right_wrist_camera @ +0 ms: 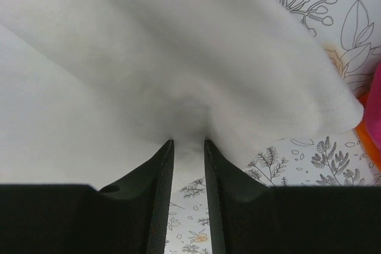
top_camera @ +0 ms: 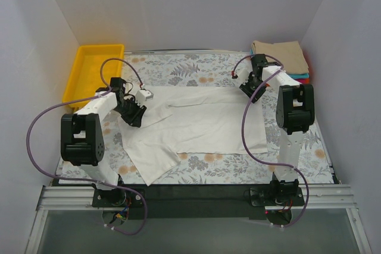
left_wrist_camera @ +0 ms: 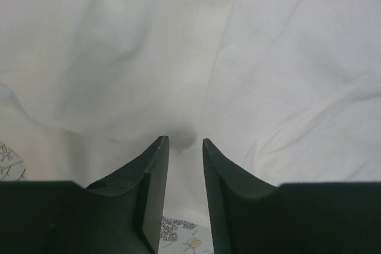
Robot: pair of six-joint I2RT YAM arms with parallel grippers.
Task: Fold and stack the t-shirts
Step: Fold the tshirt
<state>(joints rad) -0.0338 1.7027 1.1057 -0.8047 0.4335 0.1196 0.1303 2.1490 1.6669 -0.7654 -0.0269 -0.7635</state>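
The white t-shirt lies spread across the middle of the floral table cover, its lower left part angled toward the near edge. My left gripper is at the shirt's left edge. In the left wrist view its jaws stand part open over the white cloth. My right gripper is at the shirt's upper right corner. Its jaws are part open over the white cloth. A folded tan t-shirt tops a stack at the back right, with teal and red edges under it.
A yellow bin stands at the back left, just beyond my left arm. The floral table cover shows around the shirt. White walls close in the back and both sides. A red and orange edge shows at the right of the right wrist view.
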